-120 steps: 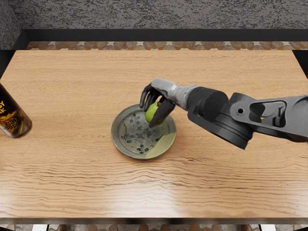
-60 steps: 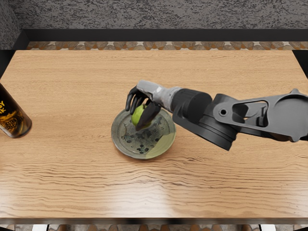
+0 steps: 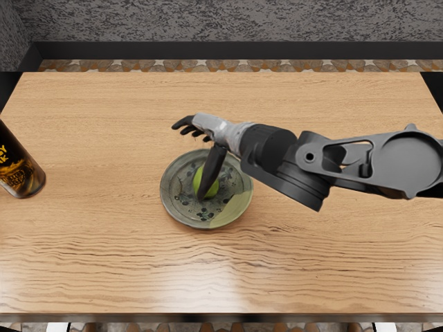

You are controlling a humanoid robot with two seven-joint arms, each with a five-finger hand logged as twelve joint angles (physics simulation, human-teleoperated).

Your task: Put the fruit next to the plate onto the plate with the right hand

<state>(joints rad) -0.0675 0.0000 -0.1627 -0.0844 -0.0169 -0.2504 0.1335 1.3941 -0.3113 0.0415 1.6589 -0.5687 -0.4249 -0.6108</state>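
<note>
Half a second ago the right hand (image 3: 210, 134) was closed round the fruit (image 3: 200, 180), holding it over the far edge of the plate (image 3: 181, 199). Now the grip is gone. The four fingers (image 3: 184, 126) have opened but are still loosely bent, pointing left above the table (image 3: 104, 263) just beyond the plate's far rim, and they hold nothing. The thumb (image 3: 212, 166) hangs down across the front of the fruit, its tip over the plate's middle; whether it touches the fruit cannot be told. The fruit itself has come down out of the hand and sits lower in the picture than before, on the plate and close to its centre. The forearm has changed little and reaches in from the right edge.

The fruit is green and looks nearly round, perhaps a shade taller than wide. With the thumb hiding a strip down its middle, no stem or end shows, so its long axis and the way it points cannot be made out.

A dark bottle (image 3: 16, 166) stands at the left edge of the table, well apart from the plate, where it stood before.
</note>
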